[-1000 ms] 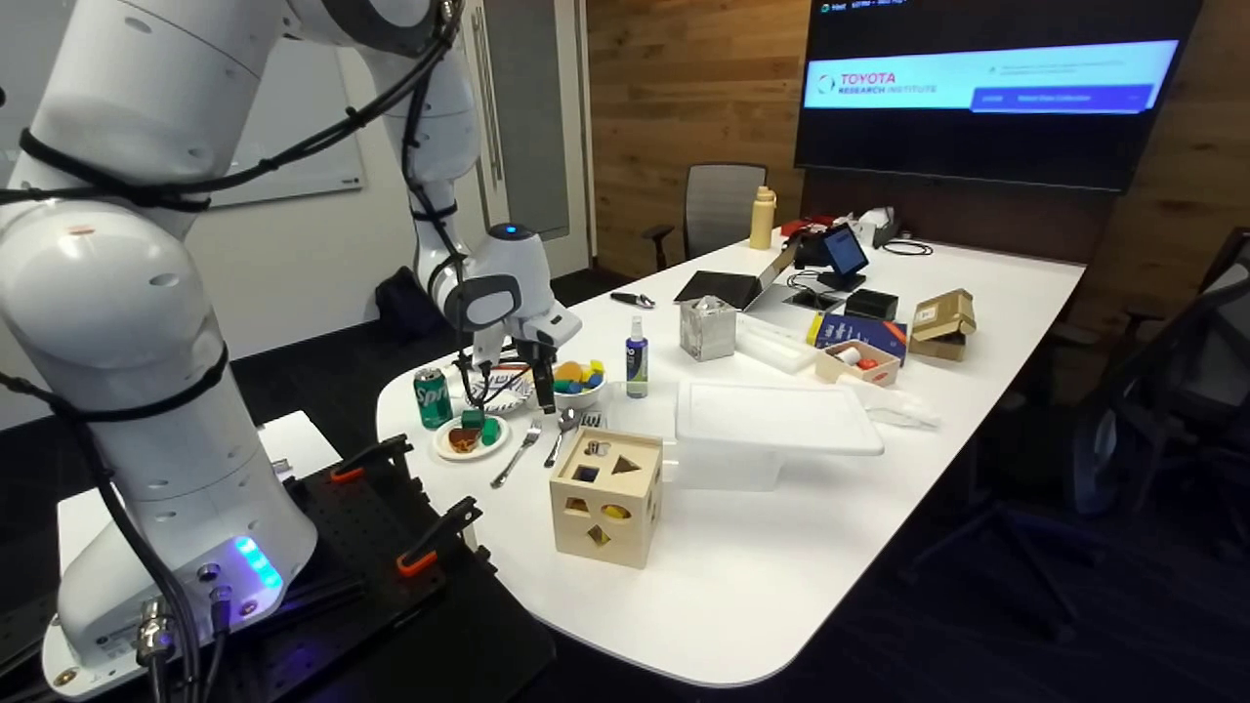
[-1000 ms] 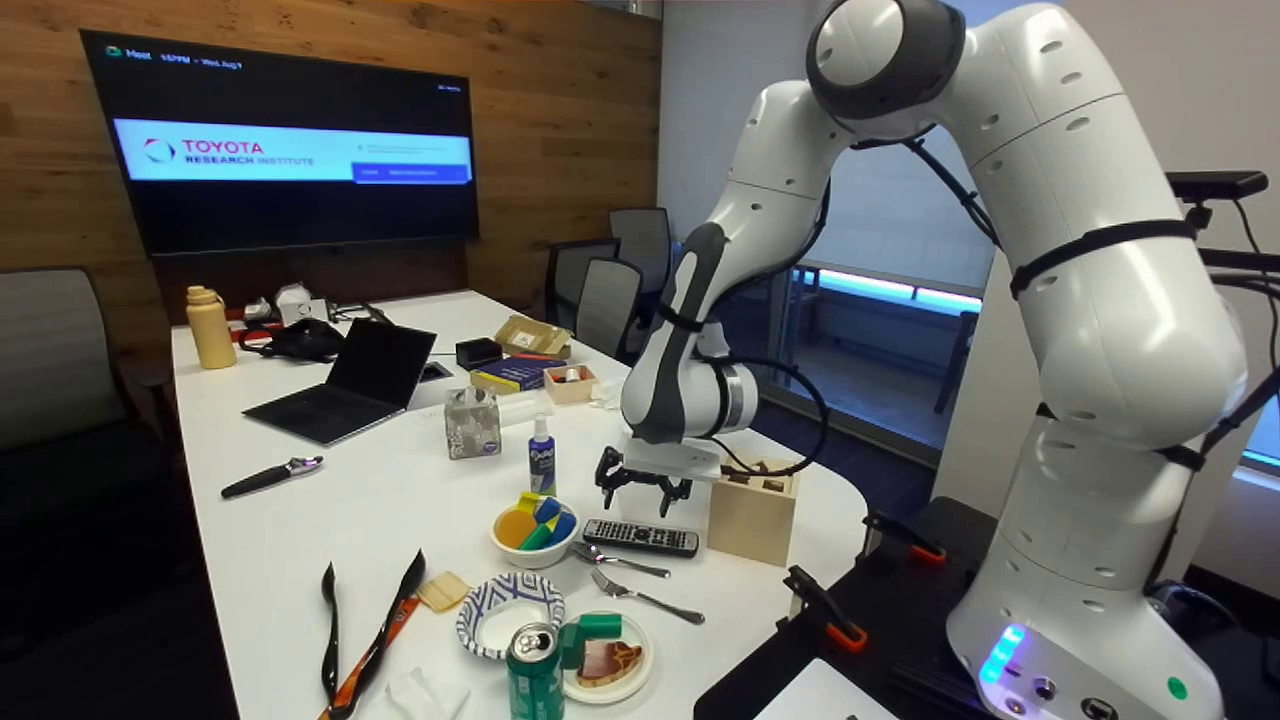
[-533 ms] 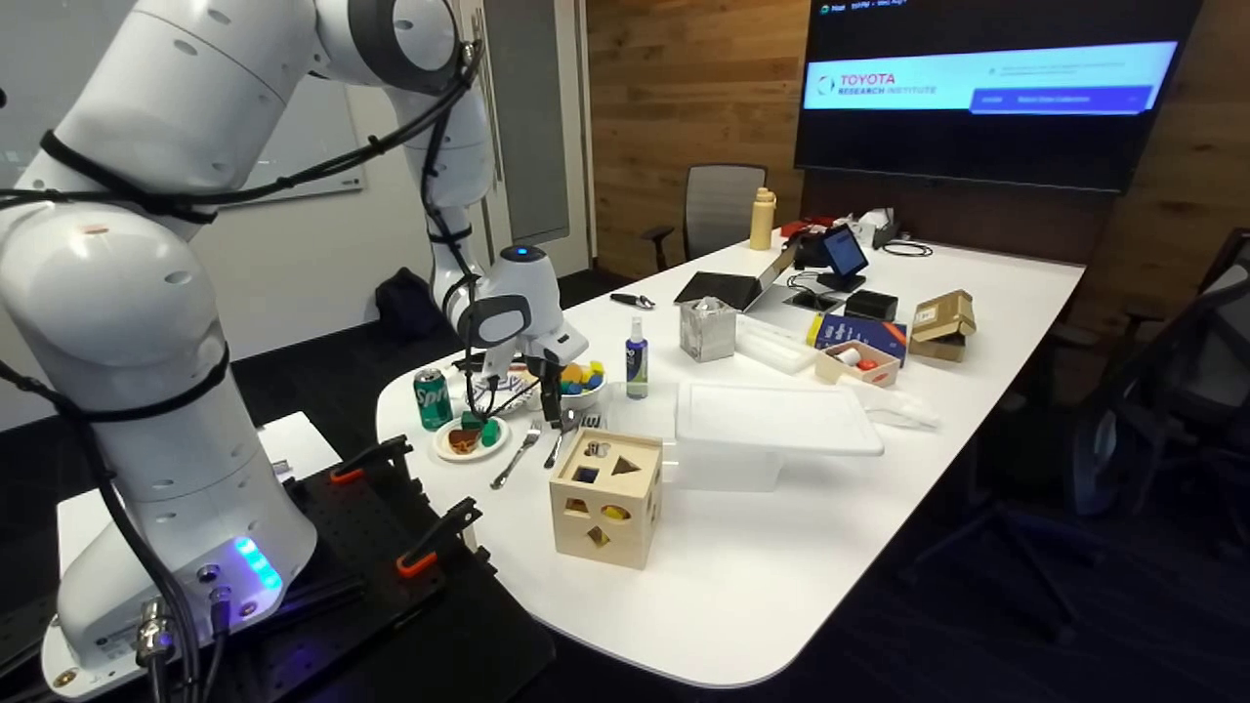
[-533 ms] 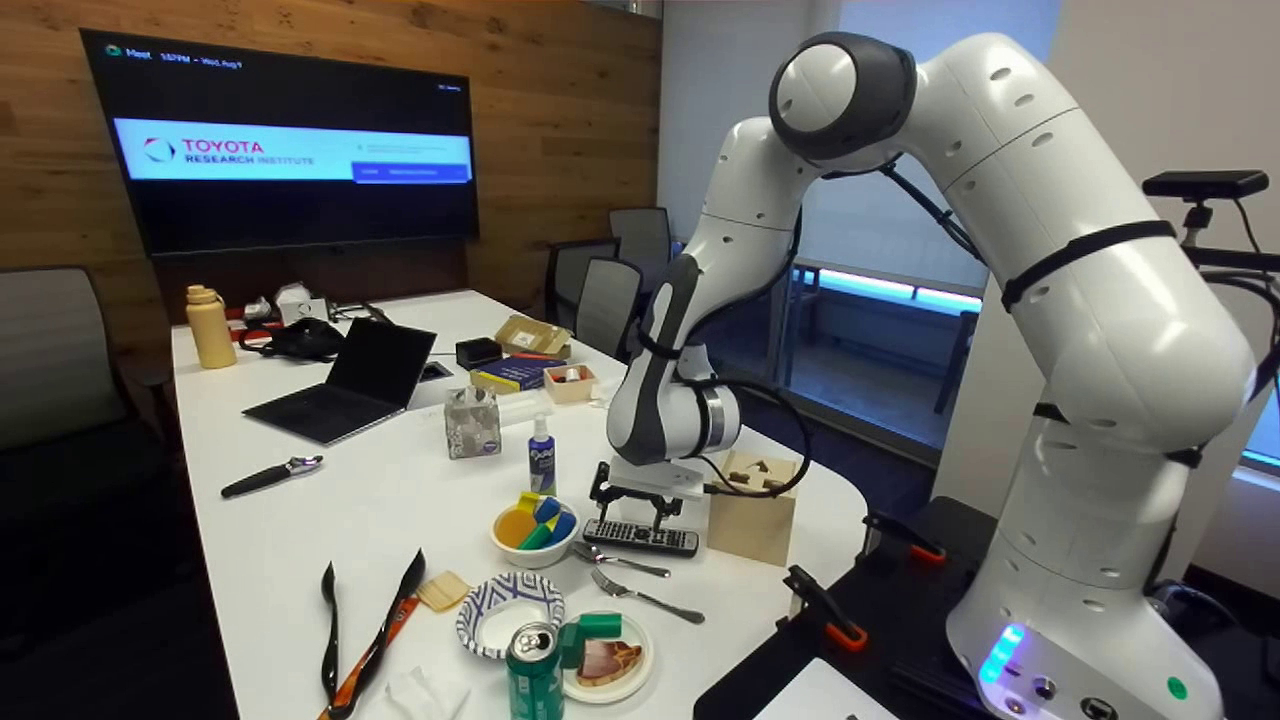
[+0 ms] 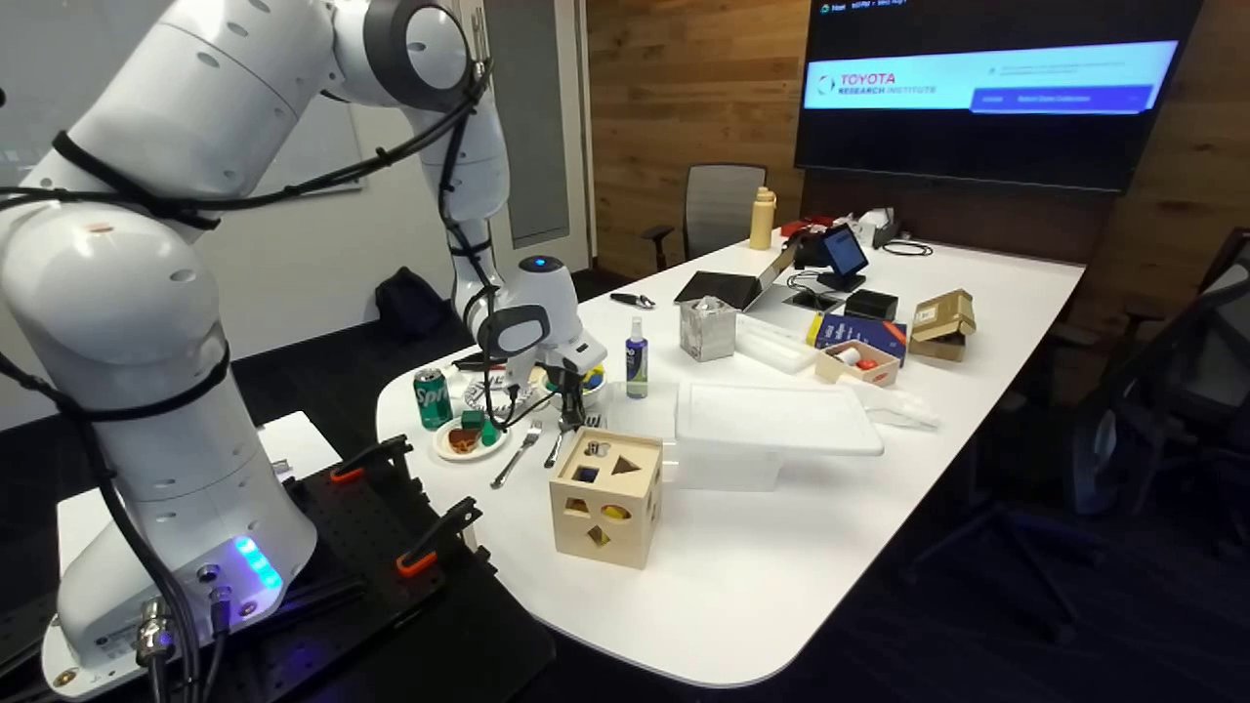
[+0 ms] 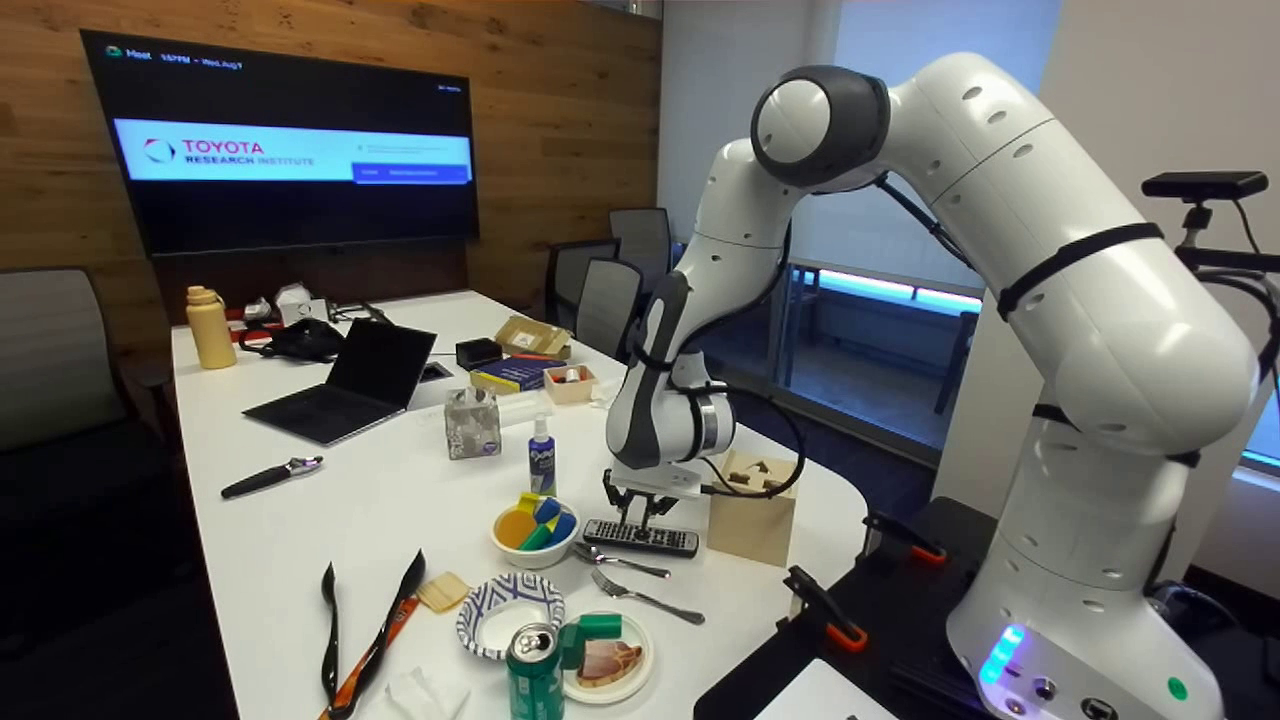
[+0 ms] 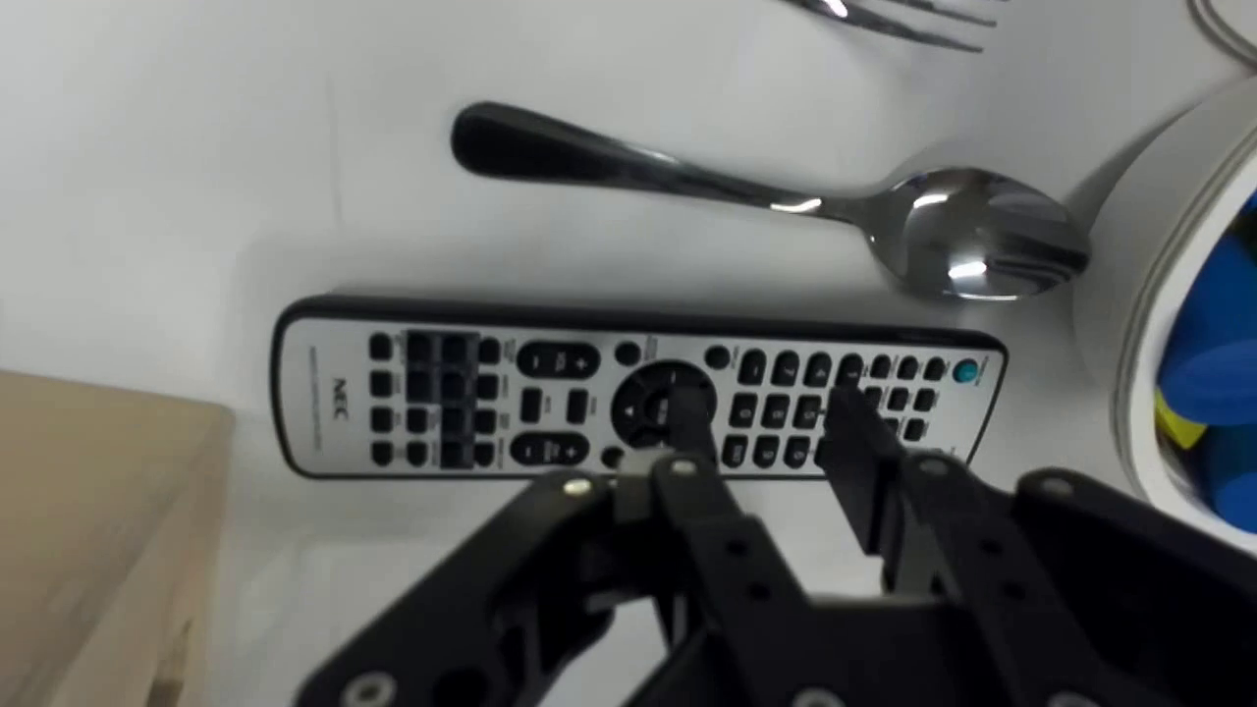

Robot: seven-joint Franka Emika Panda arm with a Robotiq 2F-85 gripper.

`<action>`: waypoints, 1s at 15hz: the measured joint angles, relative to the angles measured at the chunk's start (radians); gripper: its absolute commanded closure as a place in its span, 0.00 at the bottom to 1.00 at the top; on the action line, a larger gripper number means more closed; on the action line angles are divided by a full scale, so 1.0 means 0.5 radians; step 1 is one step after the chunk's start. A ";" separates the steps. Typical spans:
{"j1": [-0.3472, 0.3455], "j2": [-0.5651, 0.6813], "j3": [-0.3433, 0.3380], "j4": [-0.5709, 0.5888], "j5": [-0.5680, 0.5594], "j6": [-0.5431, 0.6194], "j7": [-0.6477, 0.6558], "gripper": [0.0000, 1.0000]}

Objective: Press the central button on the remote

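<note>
The remote (image 7: 599, 393), silver-faced with black keys, lies flat on the white table. Its round pad holds the central button (image 7: 658, 407), partly covered by one finger (image 7: 693, 422) of my gripper in the wrist view. My gripper (image 7: 769, 406) points down over the remote, its jaws partly drawn together with a gap between them and nothing inside. The other finger (image 7: 849, 422) is over the number keys. In an exterior view the gripper (image 6: 634, 530) is right above the remote (image 6: 672, 541); whether a fingertip touches it, I cannot tell.
Beside the remote are a spoon (image 7: 967, 236) and a fork (image 6: 650, 597). A white bowl (image 7: 1129, 295) of coloured pieces stands close to one end. At the other end rises a wooden shape-sorter box (image 6: 755, 525). A spray bottle (image 6: 542, 458) stands behind.
Over the last second my gripper has come down to the remote. In the last half second its jaws have moved closer together. The remote has not moved.
</note>
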 measured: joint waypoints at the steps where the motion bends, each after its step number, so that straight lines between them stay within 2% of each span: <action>1: 0.001 0.017 -0.017 0.029 0.000 -0.013 0.000 0.99; 9: 0.007 0.106 -0.099 0.216 0.000 -0.270 -0.001 1.00; 15: 0.072 0.106 -0.182 0.277 -0.001 -0.490 0.001 1.00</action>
